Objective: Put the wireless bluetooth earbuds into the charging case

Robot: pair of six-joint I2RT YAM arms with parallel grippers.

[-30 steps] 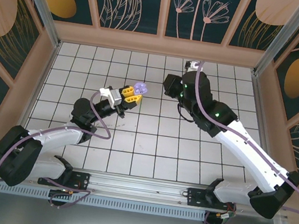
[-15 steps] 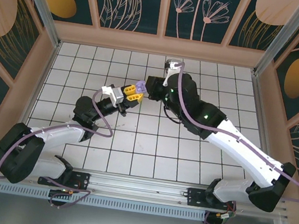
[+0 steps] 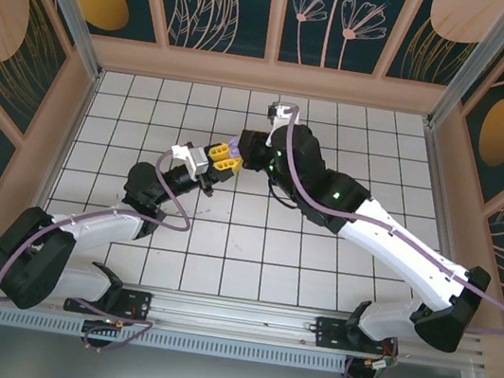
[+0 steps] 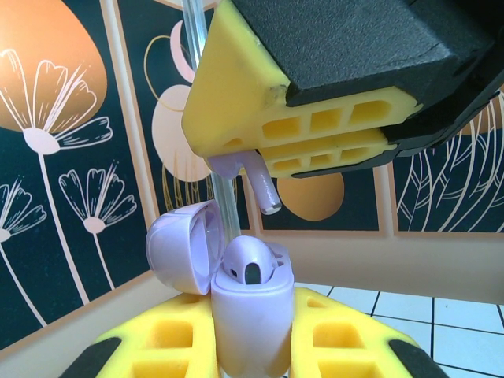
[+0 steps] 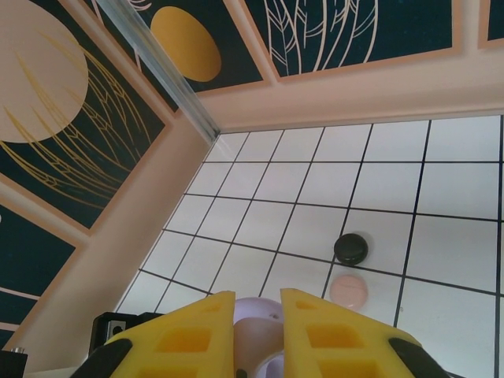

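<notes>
L jaws clamp open lavender case (image 4: 248,315), 1 bud (image 4: 246,261) seated. R jaws pinch 2nd bud (image 4: 260,179), stem down. Center your stem over free socket; lower slow.

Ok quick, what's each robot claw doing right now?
Left gripper: closed, holding the open lavender case.
Right gripper: closed, holding a lavender earbud.
</notes>
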